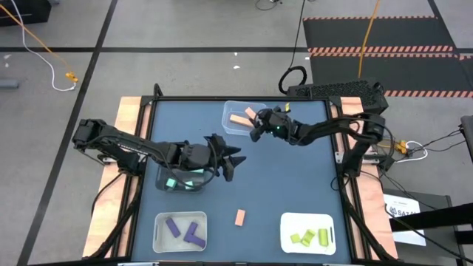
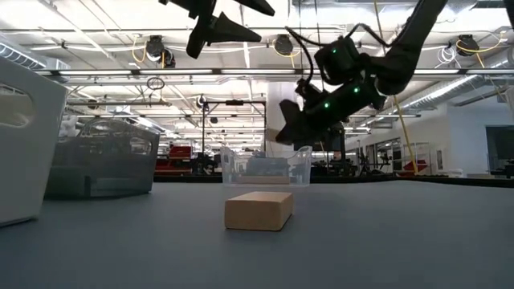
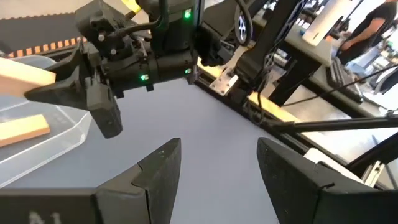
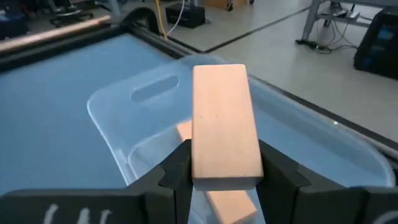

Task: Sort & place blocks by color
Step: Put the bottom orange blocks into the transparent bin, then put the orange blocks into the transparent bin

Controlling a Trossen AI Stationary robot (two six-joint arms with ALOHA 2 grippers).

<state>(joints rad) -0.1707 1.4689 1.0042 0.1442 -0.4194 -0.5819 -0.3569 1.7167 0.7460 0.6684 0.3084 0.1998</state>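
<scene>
My right gripper (image 1: 256, 127) is shut on a pale orange bar (image 4: 225, 124) above the clear bin (image 1: 238, 118) at the table's far middle, where another orange bar (image 1: 238, 118) lies. My left gripper (image 1: 235, 164) is open and empty above the table's middle. A loose orange block (image 1: 239, 216) lies on the table near the front; it also shows in the low view (image 2: 258, 210). Purple blocks (image 1: 185, 230) lie in the front left bin, yellow-green blocks (image 1: 310, 237) in the front right bin, teal blocks (image 1: 177, 182) in the dark bin under my left arm. My right gripper pinches the orange bar's near end (image 4: 225, 175) between its two fingers, on its two long sides. The fingers lie along the bar, whose free end sticks out past the fingertips. The bar is lifted clear, over the clear bin's rim (image 4: 155, 93).
White bins stand at the front left (image 1: 158, 235) and front right (image 1: 285, 235). A dark bin (image 1: 164, 183) stands at the left under my left arm. Wooden rails run along the table's left and right edges. A person shows beyond the table in the left wrist view (image 3: 367, 31).
</scene>
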